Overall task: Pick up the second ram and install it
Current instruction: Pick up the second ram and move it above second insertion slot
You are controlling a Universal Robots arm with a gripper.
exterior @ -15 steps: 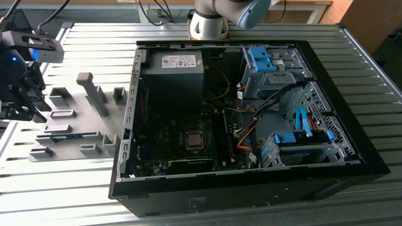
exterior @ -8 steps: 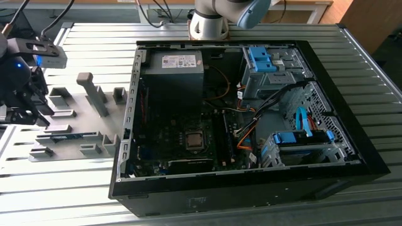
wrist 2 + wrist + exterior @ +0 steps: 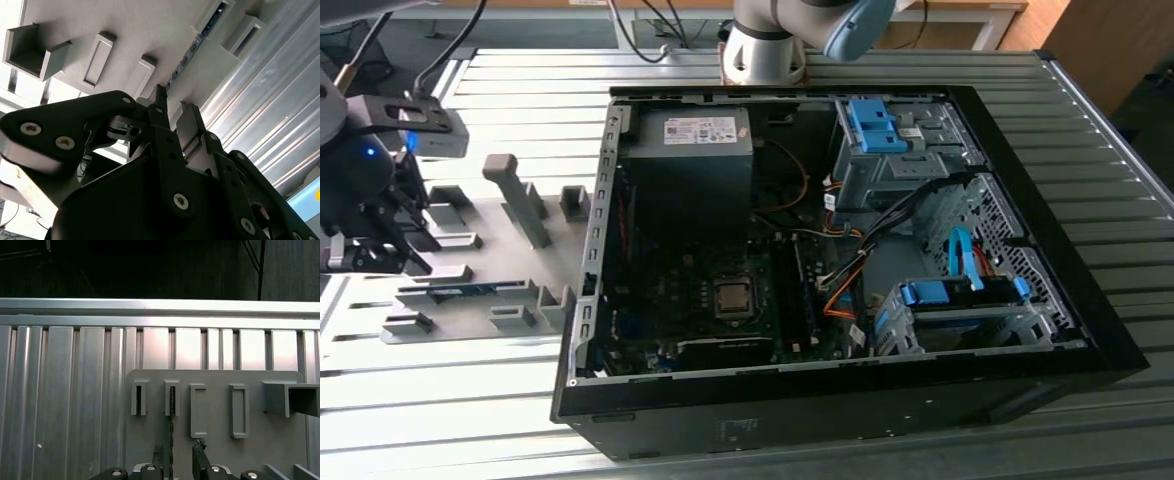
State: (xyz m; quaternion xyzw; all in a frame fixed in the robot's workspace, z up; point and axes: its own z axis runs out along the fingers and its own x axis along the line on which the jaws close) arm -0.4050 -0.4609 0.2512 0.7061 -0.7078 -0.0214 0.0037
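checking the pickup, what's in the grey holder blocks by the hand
The second ram stands on edge in the blocks, near the open hand. Its lower edge is hidden in them.

Cramped on the holder plate, little room around the ram

In the first wrist view the gripper (image 3: 179, 452) has its fingers spread on either side of the second ram (image 3: 171, 430), which stands on edge with only a slim gap on each side. A slotted block (image 3: 139, 398) and an empty frame (image 3: 198, 410) sit just beside it, so there's not much sideways room. In the exterior view a tall grey post (image 3: 518, 200) sticks up from the holder plate (image 3: 467, 335) toward the case wall (image 3: 604, 200), which rises above the plate. The ribbed table (image 3: 454, 410) at that view's lower left is free. Inside the case, the board is open from above, but orange cables (image 3: 845, 290) and the drive cage (image 3: 961, 320) crowd that view's right.
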